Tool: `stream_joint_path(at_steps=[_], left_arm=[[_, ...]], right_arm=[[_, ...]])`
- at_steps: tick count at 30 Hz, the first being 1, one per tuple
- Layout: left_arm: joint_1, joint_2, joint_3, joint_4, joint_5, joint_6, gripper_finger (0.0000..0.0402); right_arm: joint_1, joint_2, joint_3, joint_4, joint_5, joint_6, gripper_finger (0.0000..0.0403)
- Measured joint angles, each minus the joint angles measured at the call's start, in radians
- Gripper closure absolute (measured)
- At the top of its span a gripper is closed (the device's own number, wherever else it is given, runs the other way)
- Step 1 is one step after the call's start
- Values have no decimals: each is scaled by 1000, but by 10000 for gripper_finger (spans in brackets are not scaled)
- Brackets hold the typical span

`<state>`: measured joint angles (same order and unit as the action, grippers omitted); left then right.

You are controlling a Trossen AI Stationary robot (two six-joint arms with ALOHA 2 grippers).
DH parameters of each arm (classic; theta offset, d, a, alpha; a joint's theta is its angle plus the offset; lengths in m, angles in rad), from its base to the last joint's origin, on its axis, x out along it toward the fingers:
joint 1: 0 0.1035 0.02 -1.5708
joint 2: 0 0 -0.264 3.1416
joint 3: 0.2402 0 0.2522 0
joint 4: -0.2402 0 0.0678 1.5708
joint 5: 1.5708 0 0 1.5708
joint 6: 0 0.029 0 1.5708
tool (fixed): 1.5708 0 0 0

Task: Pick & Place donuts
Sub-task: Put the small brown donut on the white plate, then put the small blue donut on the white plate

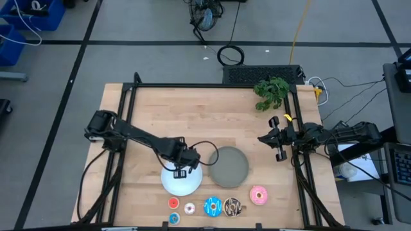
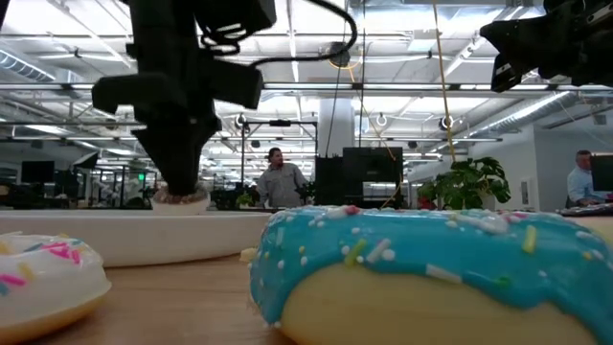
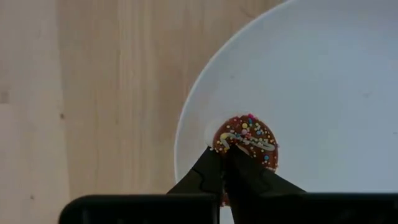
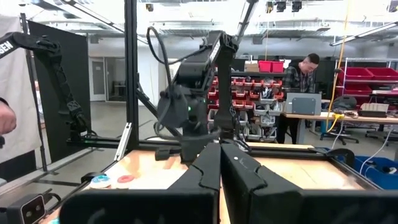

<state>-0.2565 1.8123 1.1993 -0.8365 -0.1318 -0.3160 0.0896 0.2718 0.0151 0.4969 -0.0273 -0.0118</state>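
We hold the tiny brown sprinkled toy donut (image 3: 247, 140) pinched in the left claw (image 3: 225, 163), directly above the round white plate (image 3: 323, 68); release straight down. Right claw (image 4: 219, 163) waits closed.

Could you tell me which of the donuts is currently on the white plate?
Only the tiny brown sprinkled donut, pinched by the left gripper at the white plate's edge. The others, like the blue donut and pink donut, lie on the table.
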Motion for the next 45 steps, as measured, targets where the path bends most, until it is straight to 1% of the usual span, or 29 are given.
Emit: stream_joint_path(at_steps=[3,6,9,12,15,23,26,29,32,34,38,41,43,45], left_arm=[[3,15,-26,33,51,20,368],[2,30,-31,43,85,42,363],[2,33,-32,33,99,31,359],[-3,25,-32,23,85,21,341],[-6,22,-32,22,76,-9,307],[-6,22,-17,5,80,-41,189],[-6,22,25,-23,80,-27,159],[-6,22,76,-63,78,-8,140],[-10,22,140,-137,52,6,132],[-15,22,188,-208,38,-12,131],[-44,22,303,-389,54,-177,131],[-118,15,356,-458,49,-218,142],[-186,-10,372,-455,28,-209,158],[-237,-36,390,-453,11,-231,178]], right_arm=[[0,0,0,3,0,0,403],[0,0,0,7,0,0,403],[0,-1,0,17,0,0,403],[0,-1,0,17,0,0,403],[0,-1,0,19,0,0,403],[0,-2,0,23,0,7,403],[0,-2,0,23,0,7,403],[0,-2,0,23,0,7,403],[0,-2,0,23,0,7,403],[0,-2,0,23,0,7,403],[0,-2,0,23,0,7,403],[0,-2,0,24,0,8,403],[0,-2,0,24,0,8,403],[0,-1,-1,24,-1,14,403]])
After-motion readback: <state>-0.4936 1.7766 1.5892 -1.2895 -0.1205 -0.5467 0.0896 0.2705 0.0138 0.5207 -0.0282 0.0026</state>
